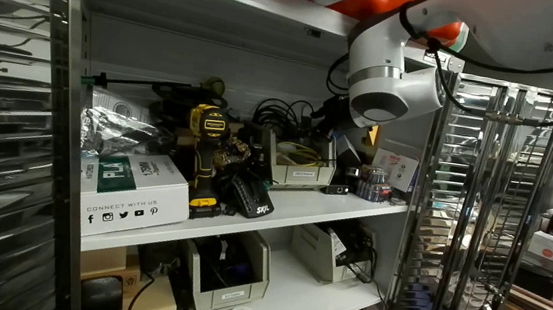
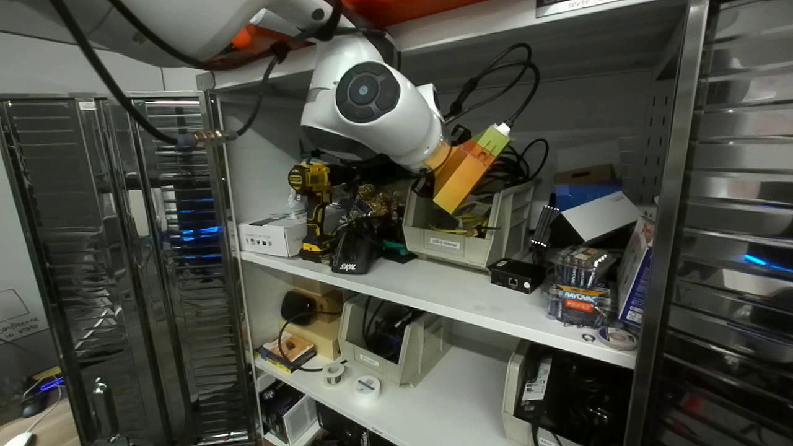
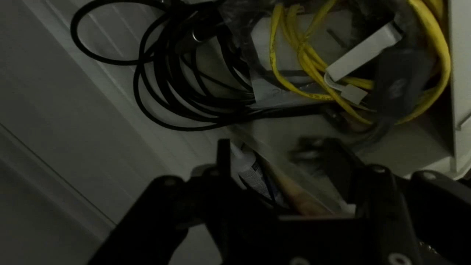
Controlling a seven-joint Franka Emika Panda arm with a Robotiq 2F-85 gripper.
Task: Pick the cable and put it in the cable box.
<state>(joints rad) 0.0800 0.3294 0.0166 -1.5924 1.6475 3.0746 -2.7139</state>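
A coiled black cable (image 3: 176,84) and a yellow cable (image 3: 305,51) lie in a grey bin in the wrist view. The frames do not show which cable is meant. The bin (image 1: 303,176) stands on the middle shelf and also shows in an exterior view (image 2: 443,241); its label reads something like USB and Ethernet. My gripper (image 3: 279,154) is open, with a wide gap between its fingers and nothing seen held. It is tilted over the back of the bin, beside the black coil. In an exterior view, an orange and yellow block (image 2: 468,173) on the wrist hides most of the gripper.
A yellow drill (image 1: 206,156), a white box (image 1: 135,194) and a Skil charger (image 1: 249,194) stand beside the bin. A black network box (image 2: 517,274) and battery packs (image 2: 579,291) are on its other side. Lower bins (image 1: 232,296) (image 2: 514,402) hold black cables.
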